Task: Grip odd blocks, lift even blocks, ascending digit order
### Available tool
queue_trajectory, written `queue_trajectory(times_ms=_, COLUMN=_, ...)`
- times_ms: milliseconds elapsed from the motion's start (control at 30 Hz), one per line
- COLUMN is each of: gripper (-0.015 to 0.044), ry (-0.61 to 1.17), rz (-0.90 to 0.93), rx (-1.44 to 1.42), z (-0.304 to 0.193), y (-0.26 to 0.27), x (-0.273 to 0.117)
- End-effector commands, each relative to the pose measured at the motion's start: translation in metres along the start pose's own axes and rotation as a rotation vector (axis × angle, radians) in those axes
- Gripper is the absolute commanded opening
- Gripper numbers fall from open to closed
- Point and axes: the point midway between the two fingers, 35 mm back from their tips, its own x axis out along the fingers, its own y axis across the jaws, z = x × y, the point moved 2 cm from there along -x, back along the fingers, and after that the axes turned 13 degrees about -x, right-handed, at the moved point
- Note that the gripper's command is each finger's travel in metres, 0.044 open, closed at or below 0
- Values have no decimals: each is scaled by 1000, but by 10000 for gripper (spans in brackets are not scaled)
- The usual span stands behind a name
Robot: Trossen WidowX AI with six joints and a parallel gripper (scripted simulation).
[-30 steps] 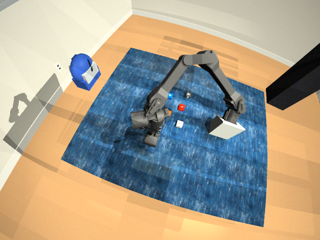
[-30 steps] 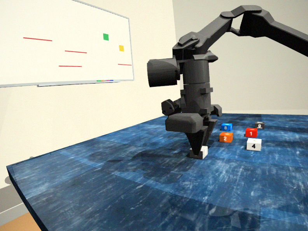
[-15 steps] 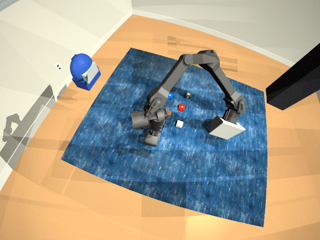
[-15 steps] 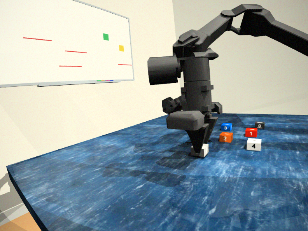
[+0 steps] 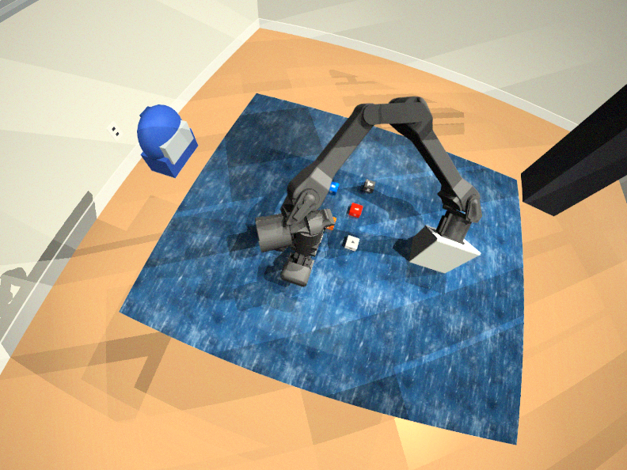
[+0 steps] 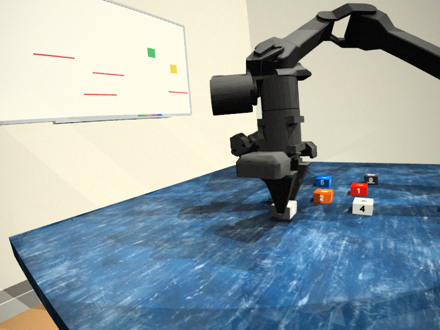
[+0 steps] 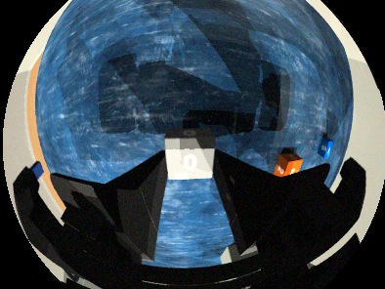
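Crowding tool (image 6: 284, 209) (image 7: 189, 155): none touching | orange 2 block (image 6: 323, 196) (image 7: 288, 165), nearest

Table (image 5: 324, 343) (image 6: 227, 276) (image 7: 161, 44) has streaky blue surface; arm (image 5: 341, 144) (image 6: 301, 39) looks matt dark plastic; floor (image 5: 237, 425) looks like smooth wood; whiteboard (image 6: 117, 39) smooth.
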Motion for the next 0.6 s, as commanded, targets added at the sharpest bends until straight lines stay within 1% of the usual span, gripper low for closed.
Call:
queue_trajectory(times_ms=0, gripper=120, ry=-1, rz=4, rx=4, z=1, y=0, x=0)
queue_trajectory(times_ms=267, gripper=120, ry=0, rz=3, rx=4, z=1, y=0, x=14)
queue_trajectory(times_ms=567, gripper=120, ry=0, rz=3, rx=4, z=1, y=0, x=14)
